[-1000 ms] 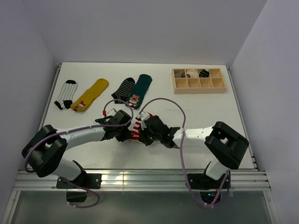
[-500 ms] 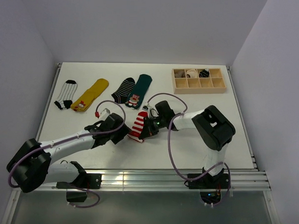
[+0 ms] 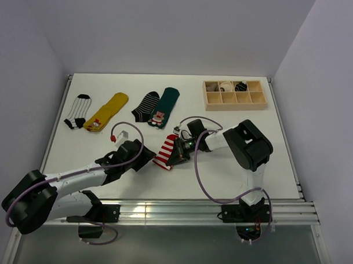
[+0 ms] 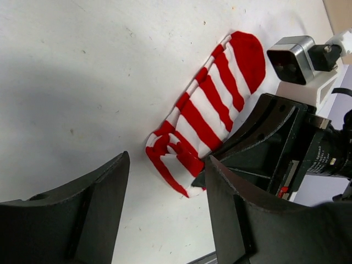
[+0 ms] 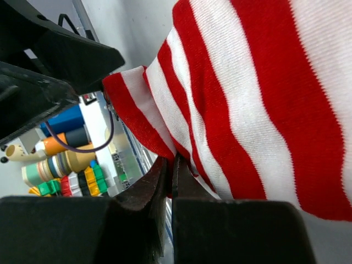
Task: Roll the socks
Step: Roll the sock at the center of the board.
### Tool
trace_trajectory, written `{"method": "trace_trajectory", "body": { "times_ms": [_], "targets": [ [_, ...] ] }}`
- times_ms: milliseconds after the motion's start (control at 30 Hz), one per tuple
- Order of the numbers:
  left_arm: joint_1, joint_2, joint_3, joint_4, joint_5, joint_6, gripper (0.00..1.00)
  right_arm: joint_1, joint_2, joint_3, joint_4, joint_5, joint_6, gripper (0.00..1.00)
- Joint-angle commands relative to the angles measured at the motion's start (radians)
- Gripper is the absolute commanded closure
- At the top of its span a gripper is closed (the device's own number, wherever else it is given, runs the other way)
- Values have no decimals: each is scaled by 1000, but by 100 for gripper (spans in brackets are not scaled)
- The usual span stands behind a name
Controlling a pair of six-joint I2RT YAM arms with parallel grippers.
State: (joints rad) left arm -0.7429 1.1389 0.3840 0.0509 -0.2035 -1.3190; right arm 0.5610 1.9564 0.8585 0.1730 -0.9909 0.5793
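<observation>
A red-and-white striped sock (image 3: 165, 149) lies on the white table (image 3: 223, 157), its near end partly folded over. My right gripper (image 3: 177, 153) is shut on the edge of that end; in the right wrist view the jaws (image 5: 171, 165) pinch the striped fabric (image 5: 247, 82). My left gripper (image 3: 146, 160) stands open just left of the sock, touching nothing. The left wrist view shows the sock (image 4: 212, 104) ahead of the left gripper (image 4: 168, 162), and the right gripper (image 4: 212, 171) at the sock's lower end. A dark green sock (image 3: 166, 104) and a black striped sock (image 3: 145, 105) lie flat farther back.
A yellow sock (image 3: 107, 111) and a white sock with black stripes (image 3: 77, 111) lie at the back left. A wooden box with compartments (image 3: 234, 94) stands at the back right and holds a few rolled socks. The table's metal rail (image 3: 174, 210) runs along the near edge.
My left gripper opened, let go of the striped sock and rose a little. The right gripper kept its hold while its wrist turned.
</observation>
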Motion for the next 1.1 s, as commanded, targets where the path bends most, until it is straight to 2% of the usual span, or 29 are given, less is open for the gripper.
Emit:
{"method": "trace_trajectory", "body": {
  "times_ms": [0,400,500,567,633,733,767,867,1033,1067],
  "targets": [
    [0,57,-2,107,36,18,38,-10,26,13,-7,24,39,100],
    [-4,246,27,141,104,-13,50,-19,24,-10,37,55,54,100],
    [-7,289,61,107,108,-10,58,-19,15,-3,5,87,22,100],
    [-10,312,78,87,110,0,69,-19,-8,-15,14,106,10,99],
    [-12,320,104,54,104,13,74,-18,-31,-25,25,112,4,94],
    [-15,325,147,-15,93,35,78,-16,-108,-44,10,172,-36,79],
    [-15,326,157,-34,87,43,79,-12,-131,-44,-7,199,-73,71],
    [-15,332,216,-133,69,72,79,8,-229,-52,-59,302,-143,61],
    [-19,369,346,-284,50,122,79,74,-414,-101,-90,526,-234,54],
    [-19,387,363,-317,50,130,79,92,-439,-111,-84,613,-263,53]
  ]
}}
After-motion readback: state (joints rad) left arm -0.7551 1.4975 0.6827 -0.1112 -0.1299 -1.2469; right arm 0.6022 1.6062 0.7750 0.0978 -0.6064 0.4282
